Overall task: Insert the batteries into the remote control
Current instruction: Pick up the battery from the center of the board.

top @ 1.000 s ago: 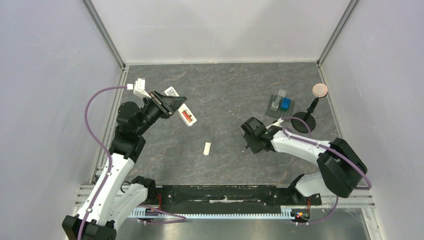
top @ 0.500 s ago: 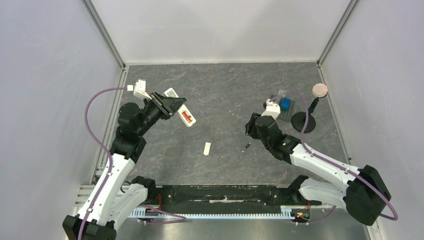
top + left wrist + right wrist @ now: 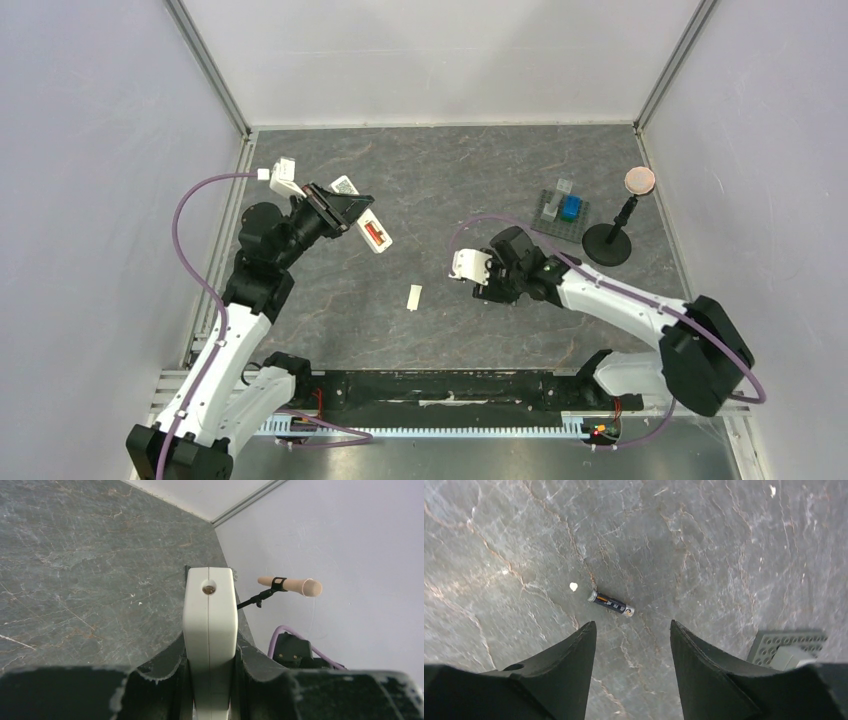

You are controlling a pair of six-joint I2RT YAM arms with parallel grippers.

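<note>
even, bright, diffuse light from above — soft, faint shadows on the tabletop (image 3: 440, 180). no strong glare. both wrist views sharp further out — near pincer fingers slightly blurred.

You are looking down into a closed booth. Its floor is a dark grey slab (image 3: 450, 170) veined with pale and rusty streaks, filling the middle of the top view. Plain lilac-grey walls shut it in, a left wall (image 3: 90, 200) and a right wall (image 3: 770, 150), with a whiter back panel (image 3: 440, 60) along the top. Silver metal struts (image 3: 207, 65) run down both far corners. A black rail (image 3: 450, 385) crosses the bottom edge. The light is soft and even, and shadows stay faint.
</note>
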